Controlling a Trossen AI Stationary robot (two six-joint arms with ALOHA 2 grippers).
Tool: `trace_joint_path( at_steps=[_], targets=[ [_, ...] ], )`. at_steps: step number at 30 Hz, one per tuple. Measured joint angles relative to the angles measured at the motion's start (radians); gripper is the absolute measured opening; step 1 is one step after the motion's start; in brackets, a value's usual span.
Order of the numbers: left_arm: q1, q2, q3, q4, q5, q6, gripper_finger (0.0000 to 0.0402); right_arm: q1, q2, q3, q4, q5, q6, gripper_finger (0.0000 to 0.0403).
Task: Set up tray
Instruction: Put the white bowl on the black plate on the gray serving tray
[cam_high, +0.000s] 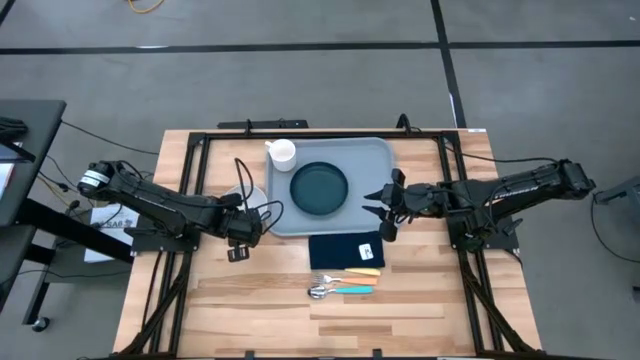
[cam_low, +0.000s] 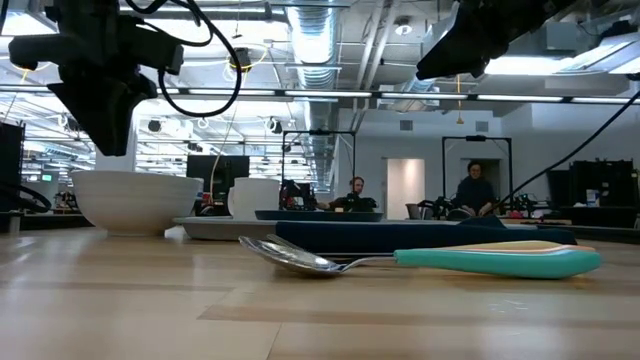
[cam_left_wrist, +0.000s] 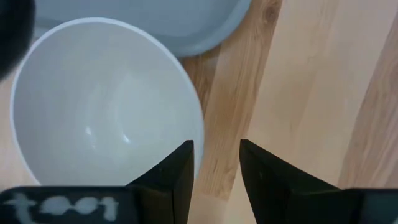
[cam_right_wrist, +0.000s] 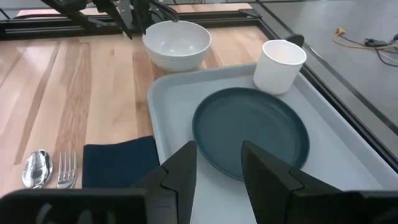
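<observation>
Teal-handled spoon (cam_low: 420, 260): nearest the low camera, lying on the wooden table (cam_high: 250, 290), off the tray.
Fork (cam_right_wrist: 66, 169): beside the spoon, also on the table.
Navy napkin (cam_high: 346, 250): on the table, just beside the tray's near edge.
Tray (cam_high: 380, 155): grey-blue, at table centre; carries teal plate (cam_high: 319, 189) and white cup (cam_high: 283, 153).
White bowl (cam_left_wrist: 93, 112): on the wood by the tray's left corner, not yet loaded.
Left gripper (cam_left_wrist: 214, 163): poised above the bowl's rim, fingers parted, gripping nothing.
Right gripper (cam_right_wrist: 217, 163): hovering over the tray's right side, fingers apart, empty.
Progress, judged: plate and cup placed; bowl, napkin, cutlery outstanding.
View notes: low view shows tray contents only side-on; right wrist view shows them plainly; left wrist view alone shows finger-to-rim alignment.
</observation>
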Motion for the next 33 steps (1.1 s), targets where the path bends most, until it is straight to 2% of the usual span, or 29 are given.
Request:
trace_joint_path(
  at_steps=[17,33],
  targets=[
    [0.0,0.0,-0.074,0.014,0.012,-0.019,0.0118,0.0,0.0,0.0,0.0,-0.001,0.001,0.0118],
    [0.0,0.0,-0.077,0.049,0.006,-0.032,0.0116,0.0,0.0,0.0,0.0,-0.001,0.001,0.0118]
  ],
)
